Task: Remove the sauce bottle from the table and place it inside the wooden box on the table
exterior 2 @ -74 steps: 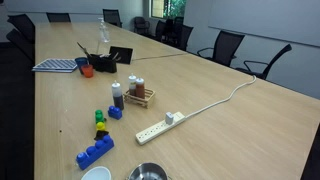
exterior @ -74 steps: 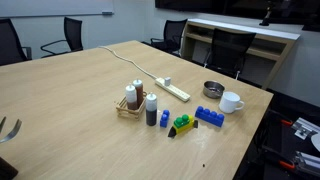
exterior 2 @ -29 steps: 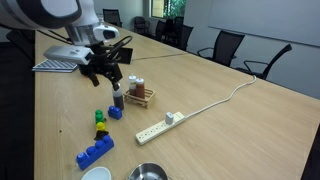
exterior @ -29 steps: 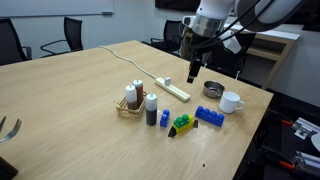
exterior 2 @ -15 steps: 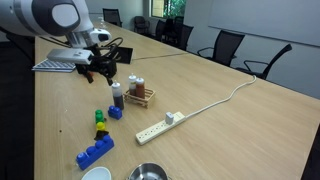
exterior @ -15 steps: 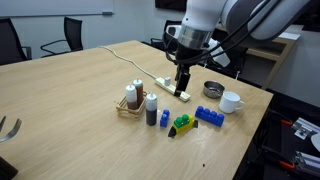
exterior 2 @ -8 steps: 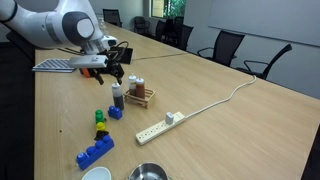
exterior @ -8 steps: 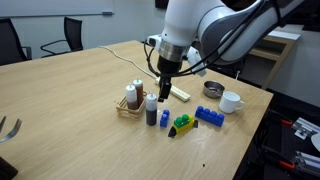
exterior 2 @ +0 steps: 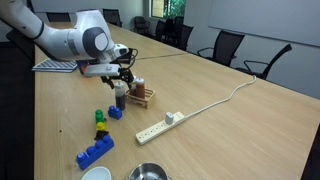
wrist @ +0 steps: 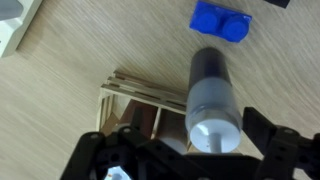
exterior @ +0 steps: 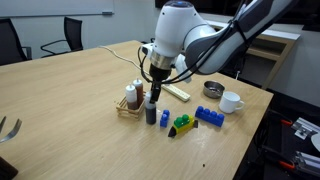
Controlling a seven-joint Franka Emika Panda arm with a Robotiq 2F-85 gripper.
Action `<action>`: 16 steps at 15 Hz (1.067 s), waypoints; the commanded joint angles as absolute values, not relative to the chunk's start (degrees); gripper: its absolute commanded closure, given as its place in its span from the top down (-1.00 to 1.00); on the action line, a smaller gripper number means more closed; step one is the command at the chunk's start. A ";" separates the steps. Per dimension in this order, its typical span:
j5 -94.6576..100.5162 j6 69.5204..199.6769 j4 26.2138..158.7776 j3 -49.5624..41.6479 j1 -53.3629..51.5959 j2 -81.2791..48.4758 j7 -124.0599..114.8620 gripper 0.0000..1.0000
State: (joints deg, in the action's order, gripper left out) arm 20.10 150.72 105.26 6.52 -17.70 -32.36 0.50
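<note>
Position: my hand (exterior: 152,97) hovers directly over the sauce bottle (exterior: 151,116), which stands upright on the counter (exterior: 70,110) just beside the wooden box (exterior: 123,109). In the wrist view the fingers (wrist: 100,160) are spread wide, one on each side of the pale cap, and neither appears to touch it. Nothing is gripped.

Step in hand, by my judgement: final descent before closing on the sauce bottle. The lift and the transfer into the wooden box are not yet done.

Hazards from here:

1. Off-centre closing. In the wrist view the cap sits nearer one finger than the other. If I close without correcting, that finger is likely to meet the bottle first and push it over.
2. Contact with the box. The bottle stands close to the box wall, and the finger on that side has little room. A low descent could strike the wall and shift the box.
3. Slip. The body looks smooth and round, so a shallow grip on the cap could let the bottle swing or drop during the lift.
4. Crowded target. The box already holds a white bottle (exterior: 131,96) and a brown one. A careless lowering could knock them or leave the sauce bottle perched on the rim.
5. Nearby blue block (wrist: 222,22): a toppled bottle could roll into it.
</note>
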 commanded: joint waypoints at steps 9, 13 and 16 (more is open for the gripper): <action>19.21 151.16 100.60 5.73 -17.90 -38.77 2.62 1.00; 18.69 151.70 100.31 6.14 -17.37 -39.12 3.21 0.50; 17.86 152.35 100.57 6.91 -16.64 -39.27 3.95 0.17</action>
State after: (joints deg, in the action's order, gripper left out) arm 19.46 150.98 101.24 6.27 -17.48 -38.37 1.62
